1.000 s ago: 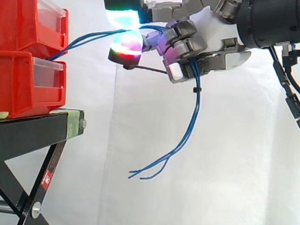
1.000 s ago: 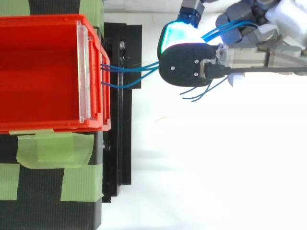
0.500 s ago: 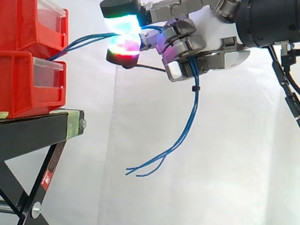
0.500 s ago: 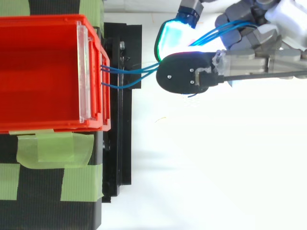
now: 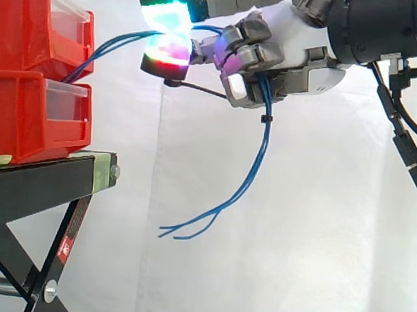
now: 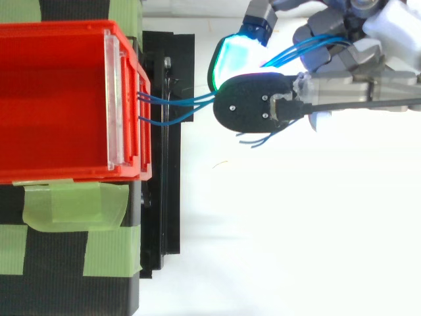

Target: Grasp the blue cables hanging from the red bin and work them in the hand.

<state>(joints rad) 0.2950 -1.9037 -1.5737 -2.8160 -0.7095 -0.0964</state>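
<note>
Several thin blue cables (image 5: 258,154) run from the front of the upper red bin (image 5: 41,30) to my hand (image 5: 287,59), which hovers to the right of the bins at their height. Two glowing fingertip pads (image 5: 165,50) pinch the cables where they arrive from the bin. Curled fingers hold them further along, and the loose ends (image 5: 185,230) dangle below the hand. From above, the cables (image 6: 177,105) leave the bin's front wall (image 6: 141,99) and pass under the black-backed fingertip (image 6: 253,108).
Two red bins are stacked on a black stand (image 5: 50,181) with green tape (image 6: 72,204) at the left. A white curtain hangs behind. Open space lies below and right of the hand.
The hand has risen slightly and shifted left toward the bin. The pinching pads stayed about as far apart, and the dangling cable ends swung left and upward.
</note>
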